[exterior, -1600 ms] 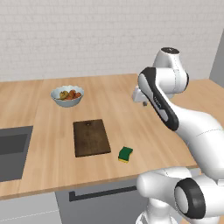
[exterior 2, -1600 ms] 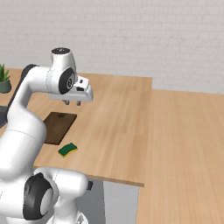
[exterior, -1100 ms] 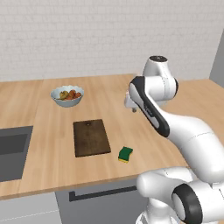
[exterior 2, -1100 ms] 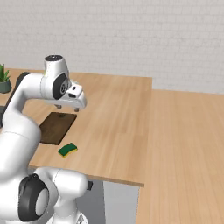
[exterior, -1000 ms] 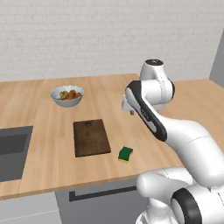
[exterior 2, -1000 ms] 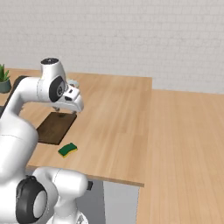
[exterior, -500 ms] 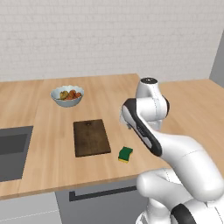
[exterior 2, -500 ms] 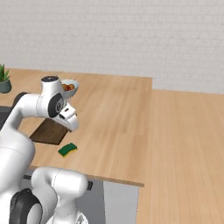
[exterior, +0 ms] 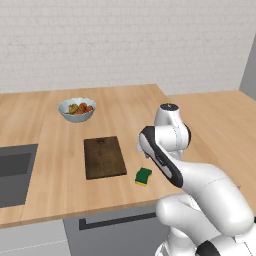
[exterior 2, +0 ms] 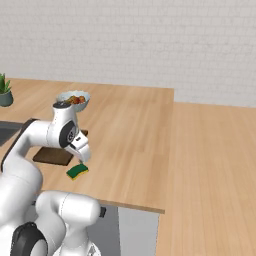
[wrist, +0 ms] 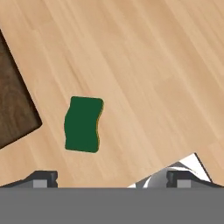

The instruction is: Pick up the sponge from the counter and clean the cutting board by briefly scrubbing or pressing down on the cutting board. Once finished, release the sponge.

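Hand view puts the sponge (wrist: 83,124) green side up on the counter (wrist: 153,65), at 10 o'clock from the gripper (wrist: 111,178), with the board (wrist: 13,109) corner just beside it toward 9 o'clock, not touching. We find the 2 fingertips (wrist: 41,178) standing wide apart and empty, low over the wood. Left base view confirms the sponge (exterior: 143,176) lies near the board (exterior: 103,157), off its 4 o'clock corner, close to the counter's front edge. We judge the sponge light, soft and compressible, unlikely to slip. We recommend a grip across its 2 long sides at mid-length, squeezing only lightly.
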{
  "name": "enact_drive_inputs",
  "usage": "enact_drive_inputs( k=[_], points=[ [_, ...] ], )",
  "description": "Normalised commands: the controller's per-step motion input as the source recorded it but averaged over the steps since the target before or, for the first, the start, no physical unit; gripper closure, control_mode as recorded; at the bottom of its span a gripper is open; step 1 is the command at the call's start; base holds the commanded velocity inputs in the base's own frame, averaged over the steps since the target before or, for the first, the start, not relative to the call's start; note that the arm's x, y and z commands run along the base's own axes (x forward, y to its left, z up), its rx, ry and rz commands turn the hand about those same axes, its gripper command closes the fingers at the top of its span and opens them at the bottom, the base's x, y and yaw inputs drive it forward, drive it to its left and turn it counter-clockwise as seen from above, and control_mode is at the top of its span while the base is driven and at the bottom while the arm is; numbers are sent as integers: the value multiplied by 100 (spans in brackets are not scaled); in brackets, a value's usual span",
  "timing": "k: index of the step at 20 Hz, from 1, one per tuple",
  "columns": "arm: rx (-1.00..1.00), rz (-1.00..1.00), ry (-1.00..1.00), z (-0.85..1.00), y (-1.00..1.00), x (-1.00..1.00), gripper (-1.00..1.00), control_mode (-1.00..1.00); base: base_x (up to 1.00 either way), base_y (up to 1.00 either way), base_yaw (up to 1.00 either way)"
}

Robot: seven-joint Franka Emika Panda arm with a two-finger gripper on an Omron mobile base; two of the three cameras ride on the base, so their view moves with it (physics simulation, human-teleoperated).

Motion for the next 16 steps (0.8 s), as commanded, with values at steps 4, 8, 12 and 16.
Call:
enact_drive_inputs(
  k=[4,8,12,16],
  points=[
    [0,0,0,-42,0,-4,-100,-100,0,0,0],
    [1,-1,2,-45,3,0,-100,-100,0,0,0],
    [0,-2,0,-35,18,0,-100,-100,0,0,0],
    [0,-2,0,-27,29,0,-100,-100,0,0,0]
  ],
)
